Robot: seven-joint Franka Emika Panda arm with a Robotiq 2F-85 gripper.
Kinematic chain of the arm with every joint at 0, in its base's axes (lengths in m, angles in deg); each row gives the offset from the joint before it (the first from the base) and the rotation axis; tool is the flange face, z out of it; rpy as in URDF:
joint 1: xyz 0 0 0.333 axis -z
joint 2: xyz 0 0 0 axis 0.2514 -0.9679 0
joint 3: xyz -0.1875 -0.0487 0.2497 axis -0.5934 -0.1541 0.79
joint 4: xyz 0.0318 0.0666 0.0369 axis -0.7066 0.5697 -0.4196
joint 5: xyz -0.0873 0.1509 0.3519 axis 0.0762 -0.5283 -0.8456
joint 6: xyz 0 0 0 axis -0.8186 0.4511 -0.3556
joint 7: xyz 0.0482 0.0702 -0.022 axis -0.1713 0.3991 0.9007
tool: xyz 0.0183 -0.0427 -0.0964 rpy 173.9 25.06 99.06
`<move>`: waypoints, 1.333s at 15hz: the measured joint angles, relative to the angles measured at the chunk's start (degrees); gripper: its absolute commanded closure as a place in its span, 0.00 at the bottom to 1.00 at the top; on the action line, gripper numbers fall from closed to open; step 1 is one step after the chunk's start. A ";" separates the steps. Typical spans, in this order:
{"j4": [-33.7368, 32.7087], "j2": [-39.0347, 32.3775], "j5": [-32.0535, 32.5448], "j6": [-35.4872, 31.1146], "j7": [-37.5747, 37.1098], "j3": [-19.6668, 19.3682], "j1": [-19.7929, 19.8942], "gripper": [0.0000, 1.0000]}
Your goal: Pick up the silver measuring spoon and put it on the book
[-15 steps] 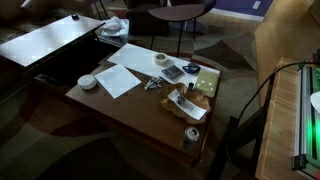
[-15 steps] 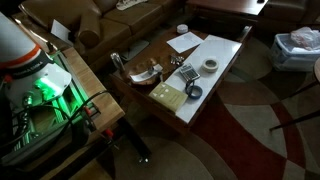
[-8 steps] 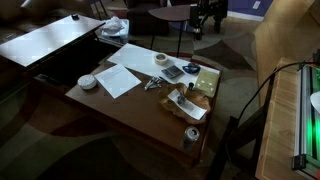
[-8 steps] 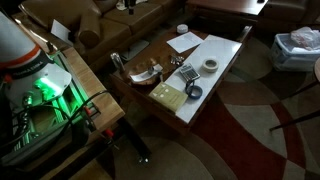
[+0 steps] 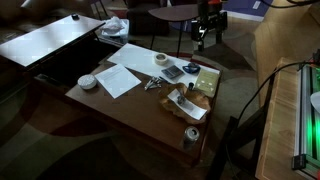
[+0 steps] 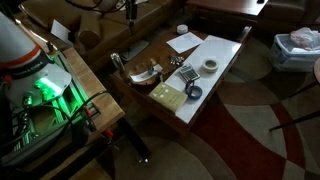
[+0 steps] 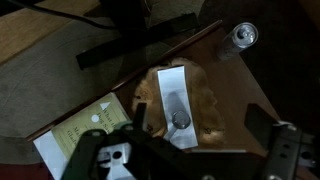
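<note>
Small slim silver measuring spoon (image 7: 177, 108) is seen lying on white rectangular card (image 7: 170, 78), itself laid over wavy-edged tan wooden tray near edge of dark wooden table (image 5: 120, 110). Flat yellow-green book (image 7: 80, 128) is placed just beside card, apart from spoon. Silver can (image 7: 243, 35) is stood at table corner. Black two-finger gripper (image 7: 200, 128) is poised well above table, jaws spread wide, nothing gripped.

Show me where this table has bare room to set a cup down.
In an exterior view the table is bare along its near edge, between the white paper, the metal cluster and the can. Its far side is crowded around the tape roll and the white card.
</note>
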 measured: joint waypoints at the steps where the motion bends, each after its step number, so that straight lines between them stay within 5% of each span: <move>1: -0.06 -0.13 -1.29 -0.59 -1.15 -0.01 0.00 0.00; 5: -1.04 -5.28 -10.91 -9.32 -4.04 0.07 0.01 0.00; 8: -4.16 -15.16 -18.01 -17.02 -5.57 0.20 0.16 0.00; 12: -10.25 -28.10 -22.11 -19.09 -8.55 0.33 0.38 0.00; 18: -10.76 -26.93 -22.66 -19.17 -8.48 0.65 0.57 0.00; 20: -11.83 -28.19 -27.84 -21.11 -6.84 3.15 2.50 0.00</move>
